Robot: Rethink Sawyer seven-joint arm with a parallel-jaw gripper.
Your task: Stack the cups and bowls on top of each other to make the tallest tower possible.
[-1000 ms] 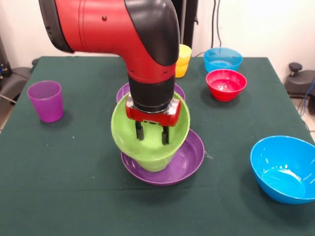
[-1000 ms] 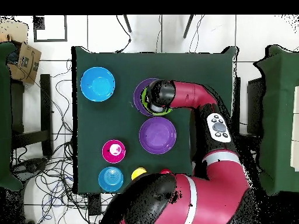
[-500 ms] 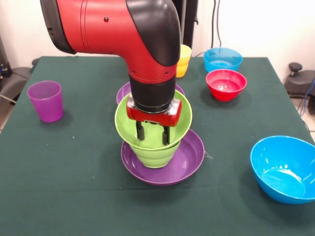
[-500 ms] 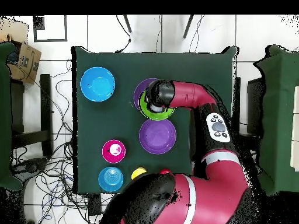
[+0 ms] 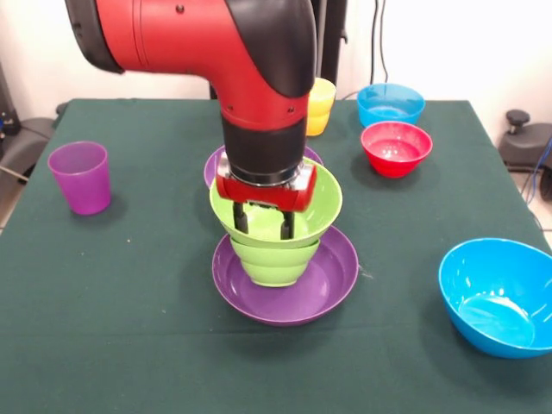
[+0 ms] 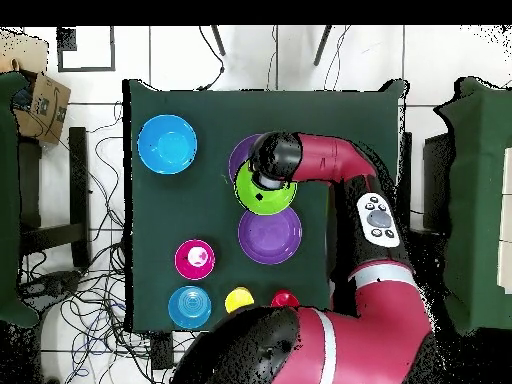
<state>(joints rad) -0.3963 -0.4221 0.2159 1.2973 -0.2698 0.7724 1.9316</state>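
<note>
Gripping the lime green bowl by its wall, the gripper is holding it with both fingers inside, just above a small green bowl that is sitting in the front purple bowl. Second purple bowl is lying directly behind, toward the robot; blue bowl well apart.
</note>
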